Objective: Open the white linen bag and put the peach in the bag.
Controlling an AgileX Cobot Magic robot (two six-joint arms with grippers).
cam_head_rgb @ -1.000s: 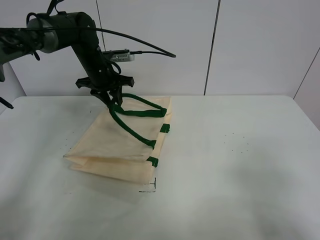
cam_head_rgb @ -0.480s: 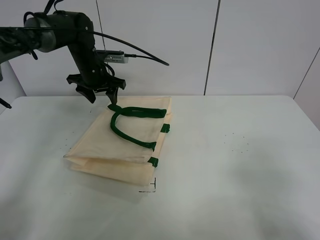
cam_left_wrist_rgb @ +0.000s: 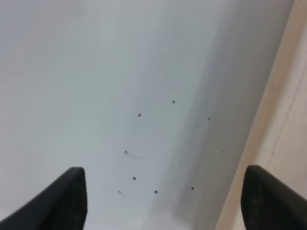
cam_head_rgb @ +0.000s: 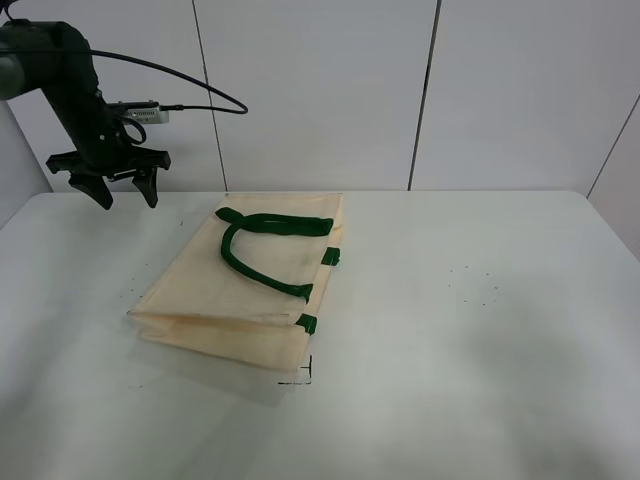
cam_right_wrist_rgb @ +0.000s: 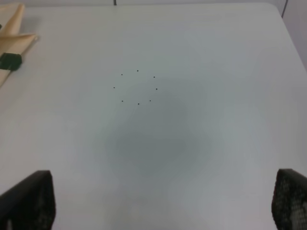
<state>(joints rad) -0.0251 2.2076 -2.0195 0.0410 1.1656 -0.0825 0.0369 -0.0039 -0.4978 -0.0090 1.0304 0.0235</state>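
Bag: the large cream cloth tote, the white linen bag (cam_head_rgb: 245, 290), lies flat and folded on the pale grey counter (cam_head_rgb: 480, 330), well to the right of and nearer the camera than the left gripper (cam_head_rgb: 122, 190); only its cream edge (cam_left_wrist_rgb: 283, 143) shows in the left wrist view.
Handles: dark green strap handles (cam_head_rgb: 262, 240) lie in a loop on the bag's upper face, with small green tabs at the side edge nearest the counter's middle.
Left gripper: raised above the counter's far left corner, fingers spread wide, nothing between them.
Right gripper: not seen from the high camera; in the right wrist view its two dark fingertips (cam_right_wrist_rgb: 26, 199) sit far apart over bare counter, holding nothing.
Peach: not visible in any view, so its place cannot be told.
Handling, judged: the cloth looks light, soft and limp; it would likely sag and slide on the smooth counter rather than hold a shape.
Where to hold, judged: the strap loop, standing slightly proud of the cloth, seems the surest grip; pinching the flat panel risks taking both layers together, keeping the mouth closed.
Opening, judged: one gripper lifting the upper strap may part the mouth.
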